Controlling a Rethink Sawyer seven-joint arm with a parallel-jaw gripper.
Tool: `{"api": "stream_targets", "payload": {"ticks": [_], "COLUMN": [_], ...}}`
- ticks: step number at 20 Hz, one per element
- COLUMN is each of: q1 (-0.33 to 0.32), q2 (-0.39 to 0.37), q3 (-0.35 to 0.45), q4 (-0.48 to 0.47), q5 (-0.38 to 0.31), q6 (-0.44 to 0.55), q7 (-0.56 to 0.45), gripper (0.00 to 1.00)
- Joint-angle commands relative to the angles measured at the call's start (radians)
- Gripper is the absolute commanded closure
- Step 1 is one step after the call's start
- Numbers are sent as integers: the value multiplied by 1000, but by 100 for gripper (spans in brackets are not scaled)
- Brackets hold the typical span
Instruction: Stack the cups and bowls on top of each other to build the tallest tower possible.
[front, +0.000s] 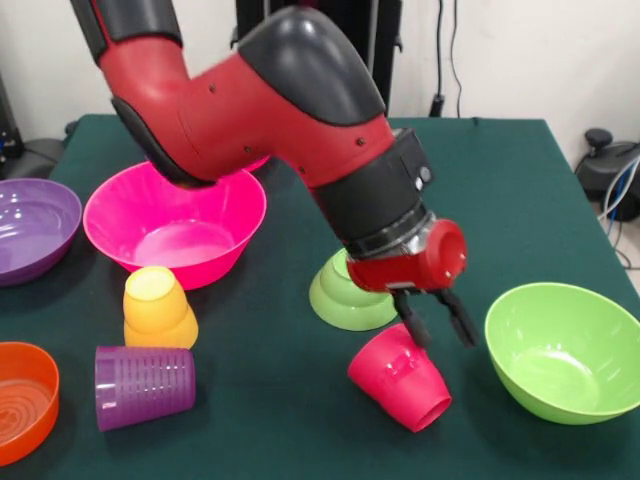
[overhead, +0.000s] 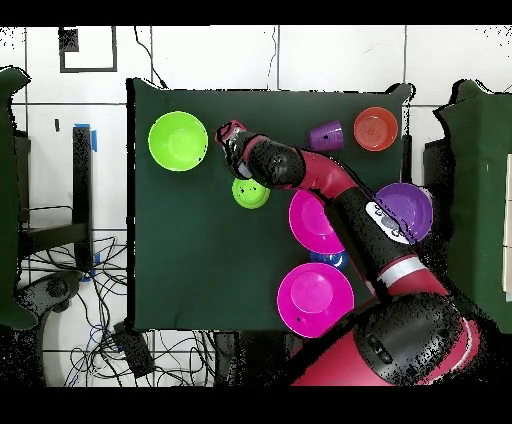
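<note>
A red cup (front: 400, 378) lies tilted on its side on the green table, mouth toward the lower right; from overhead the red cup (overhead: 230, 130) shows beside the arm's end. My gripper (front: 437, 325) hangs open just above it, and its left finger (front: 412, 326) reaches the cup's upper side. An upturned small green bowl (front: 350, 295) sits right behind the gripper. The large lime green bowl (front: 565, 350) stands to the right. A yellow-orange cup (front: 158, 308) stands at the left, and a ridged purple cup (front: 145, 387) lies on its side below it.
A hot pink bowl (front: 175, 225) sits under the arm's elbow, a wide purple bowl (front: 35, 228) at the left edge and an orange bowl (front: 22, 400) at the lower left. Overhead, a second pink bowl (overhead: 315, 298) and a small blue bowl (overhead: 330, 260) lie near the base.
</note>
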Motion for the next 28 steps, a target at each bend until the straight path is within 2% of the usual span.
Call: {"api": "stream_targets", "payload": {"ticks": [1,4,5,7,13,15,20,23,28], "q1": [32,35,42,59,66,68,55,33,-47], "q2": [138,155,134,66,-133,-165,-154,-113,-64], "q3": [32,32,18,-20,-35,-38,-30,-43,3], "q4": [-183,-219,-219,-197,-97,-87,-87,-111,-99], "q5": [-108,-127,-137,-136,-77,-59,-77,-119,-137], "q6": [16,40,68,99,240,280,282,287,292], "q7": [-271,-285,-290,-232,-136,-115,-132,-200,-320], "gripper": [0,0,0,0,0,0,0,0,0]}}
